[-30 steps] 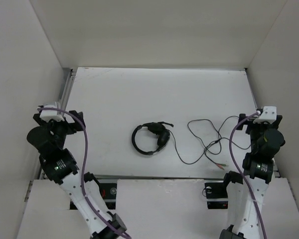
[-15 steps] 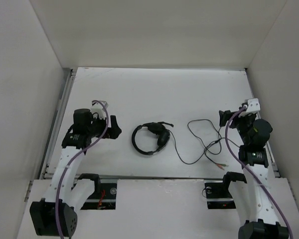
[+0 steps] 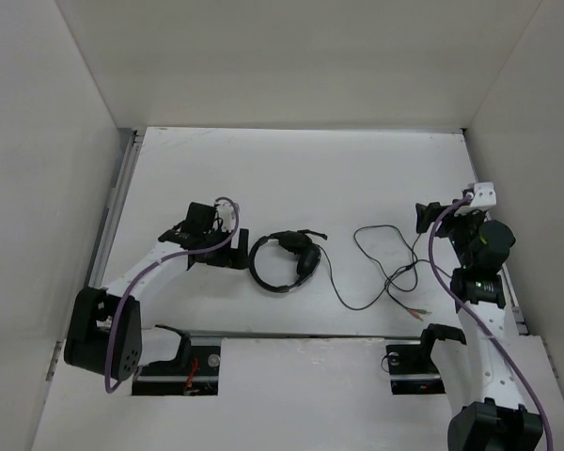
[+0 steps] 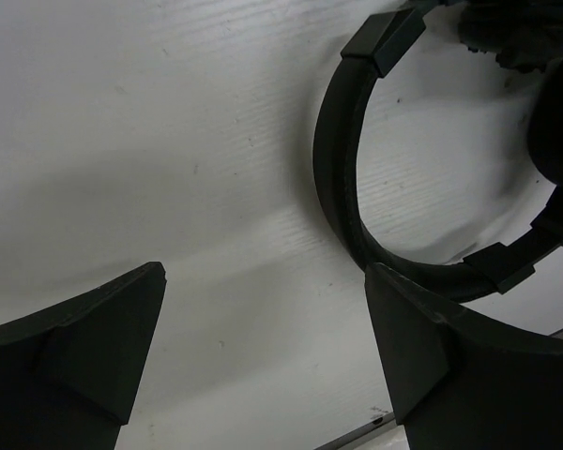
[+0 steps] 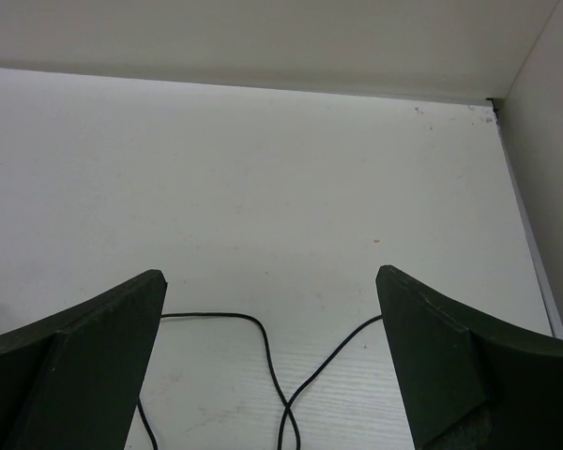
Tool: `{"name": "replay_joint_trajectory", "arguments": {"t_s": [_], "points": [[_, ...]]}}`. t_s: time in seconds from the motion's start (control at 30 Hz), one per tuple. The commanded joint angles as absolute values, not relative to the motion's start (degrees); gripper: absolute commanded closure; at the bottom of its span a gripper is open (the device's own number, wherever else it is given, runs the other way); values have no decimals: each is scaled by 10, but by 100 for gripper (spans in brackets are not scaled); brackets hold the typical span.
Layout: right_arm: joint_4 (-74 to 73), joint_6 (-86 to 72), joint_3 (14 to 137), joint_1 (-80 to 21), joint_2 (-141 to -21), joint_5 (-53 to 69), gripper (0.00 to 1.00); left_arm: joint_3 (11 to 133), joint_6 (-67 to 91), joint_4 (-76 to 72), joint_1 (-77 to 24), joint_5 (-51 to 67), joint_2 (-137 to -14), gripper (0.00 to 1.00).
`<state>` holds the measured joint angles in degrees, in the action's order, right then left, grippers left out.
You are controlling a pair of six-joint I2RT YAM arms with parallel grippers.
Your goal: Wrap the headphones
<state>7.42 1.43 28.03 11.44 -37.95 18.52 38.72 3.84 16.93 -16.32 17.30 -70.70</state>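
Observation:
The black headphones [image 3: 282, 262] lie flat in the middle of the white table, band to the left and earcups to the right. Their thin black cable [image 3: 385, 268] loops loosely to the right and ends in small coloured plugs [image 3: 417, 314]. My left gripper [image 3: 239, 250] is open and empty, just left of the band. In the left wrist view the band [image 4: 341, 178] curves just beyond the right fingertip of the gripper [image 4: 265, 270]. My right gripper [image 3: 424, 218] is open and empty above the cable's right end. The cable [image 5: 274, 370] crosses itself between the spread fingers of that gripper [image 5: 271, 272].
White walls enclose the table [image 3: 291, 178] on the left, back and right. A metal rail [image 3: 116, 202] runs along the left edge. Purple arm cables [image 3: 437, 268] hang along both arms. The table's near edge [image 4: 357, 439] shows below the left fingers.
My left arm has unfolded from the left side and swung right, bringing its gripper down beside the headband. My right arm has shifted slightly left and forward. The headphones and cable have not moved.

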Motion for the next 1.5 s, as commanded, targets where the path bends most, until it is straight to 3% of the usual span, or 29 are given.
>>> {"name": "replay_joint_trajectory", "arguments": {"t_s": [0.0, 0.47, 0.57, 0.67, 0.87, 1.0, 1.23, 1.47], "points": [[121, -2, 272, 130, -380, 196, 0, 401, 50, 160, -190, 163, -730, 15], [125, -21, 241, 158, -370, 209, 0, 430, 69, 145, -260, 162, -826, 17], [125, -25, 242, 161, -366, 209, 0, 432, 81, 133, -279, 146, -855, 22], [125, -27, 240, 171, -358, 209, 0, 434, 89, 123, -291, 133, -879, 36], [129, -27, 234, 178, -348, 209, 0, 429, 84, 117, -307, 70, -899, 75], [134, -27, 231, 178, -346, 209, 0, 423, 80, 111, -308, 51, -901, 89], [137, -31, 226, 182, -339, 213, 0, 471, 51, 107, -278, -5, -911, 89], [137, -33, 226, 185, -334, 214, 0, 455, 47, 106, -275, -10, -903, 68]]}}
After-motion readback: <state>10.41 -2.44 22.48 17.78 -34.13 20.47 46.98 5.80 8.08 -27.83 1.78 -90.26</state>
